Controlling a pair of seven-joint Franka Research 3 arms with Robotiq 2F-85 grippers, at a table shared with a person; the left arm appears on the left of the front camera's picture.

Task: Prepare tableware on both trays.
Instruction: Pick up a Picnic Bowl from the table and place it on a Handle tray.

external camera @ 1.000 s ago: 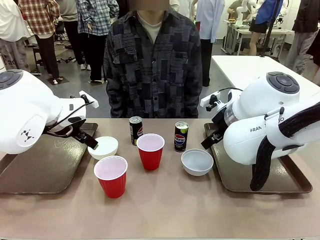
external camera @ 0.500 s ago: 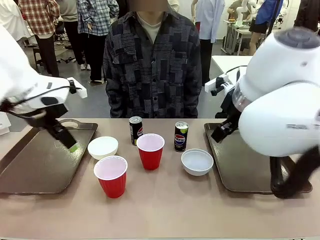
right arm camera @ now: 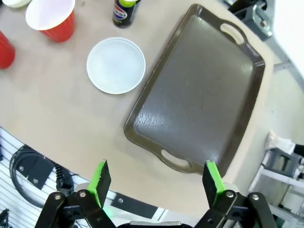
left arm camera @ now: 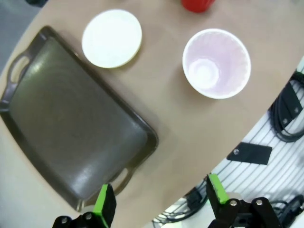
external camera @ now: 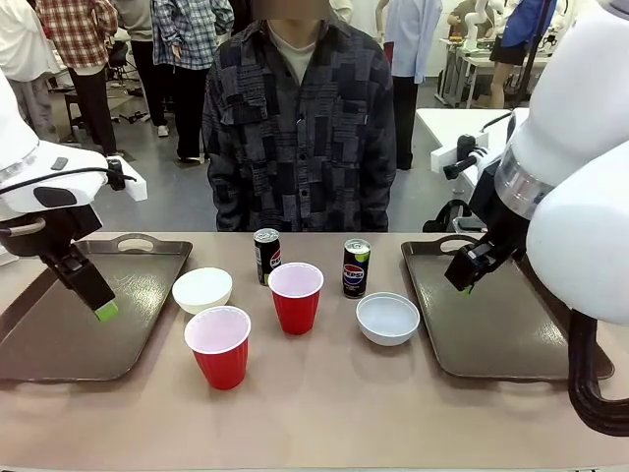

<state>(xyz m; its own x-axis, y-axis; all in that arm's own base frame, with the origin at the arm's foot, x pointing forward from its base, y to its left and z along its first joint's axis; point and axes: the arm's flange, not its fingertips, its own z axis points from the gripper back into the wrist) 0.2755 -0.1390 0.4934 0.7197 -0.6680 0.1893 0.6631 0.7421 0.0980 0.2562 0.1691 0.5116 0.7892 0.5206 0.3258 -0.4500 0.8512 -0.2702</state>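
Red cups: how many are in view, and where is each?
2. The near red cup stands left of centre, closest to the robot's side; the far red cup stands mid-table, behind and right of it. Both are on the bare table; none seems hidden.

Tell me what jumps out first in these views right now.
The near red cup and far red cup stand out mid-table, grouped with the left bowl, right bowl, left can and right can, all on the tabletop between the left tray and right tray. The left gripper and right gripper hang open, each above its own tray.
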